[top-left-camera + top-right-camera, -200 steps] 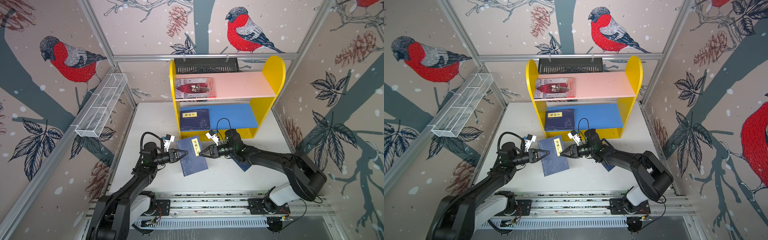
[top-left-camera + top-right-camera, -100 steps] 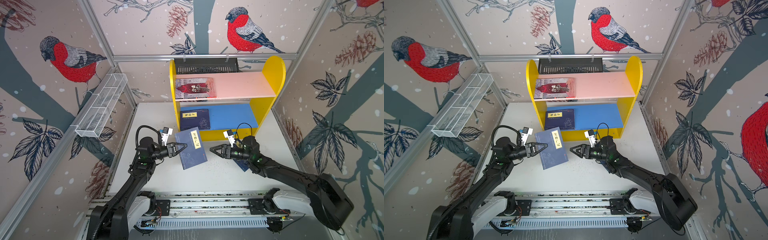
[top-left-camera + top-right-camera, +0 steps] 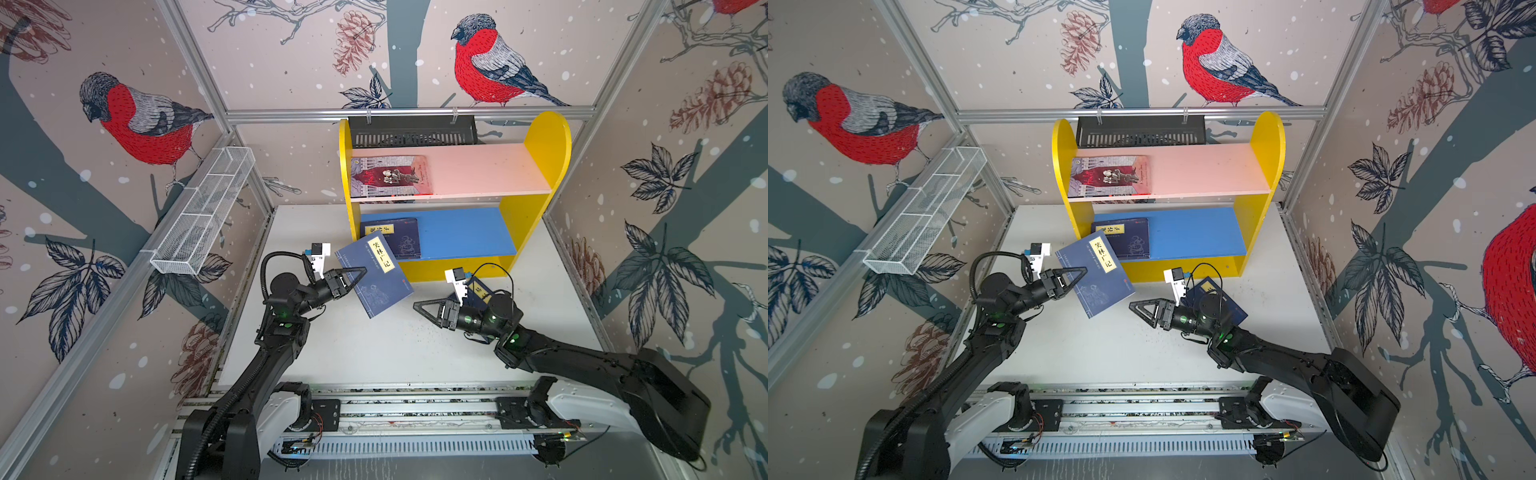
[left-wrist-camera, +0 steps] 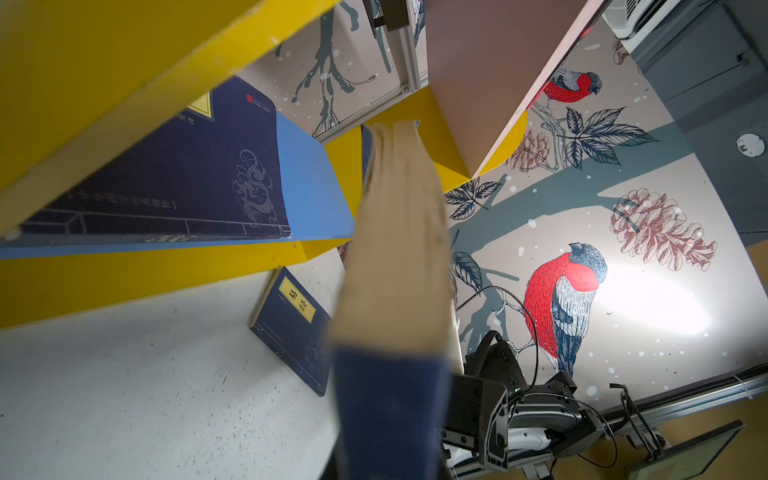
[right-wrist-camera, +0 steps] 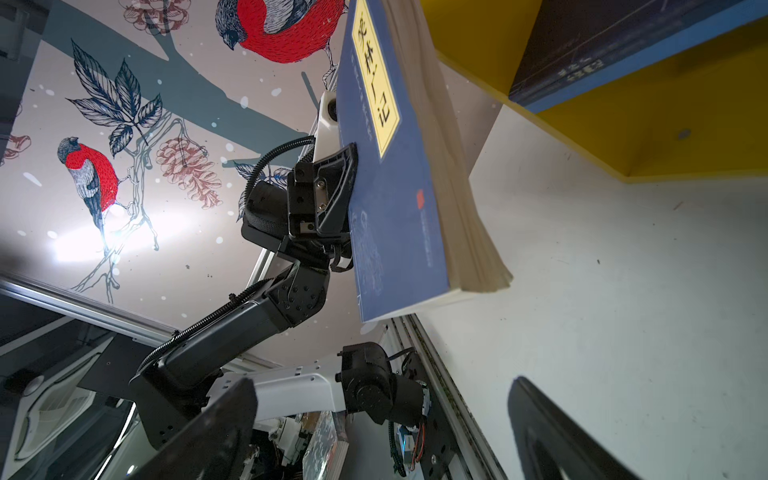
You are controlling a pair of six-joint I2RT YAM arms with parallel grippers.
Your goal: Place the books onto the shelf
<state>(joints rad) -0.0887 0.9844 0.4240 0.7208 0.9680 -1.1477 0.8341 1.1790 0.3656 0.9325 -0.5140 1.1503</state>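
Left pincer clamped on a navy book held off the bench in front of the shelf; right pincer spread wide, empty.

Four books show. The red-and-grey book lies flat at the left end of the pink upper board. A second navy book lies on the blue lower board, its near-left corner covered by the held one. A third navy book lies on the bench at the shelf's foot, mostly hidden under the right wrist in both top views. The held book's long axis runs far-left to near-right, cover up, yellow title label toward the far end, gripped at its left long edge.
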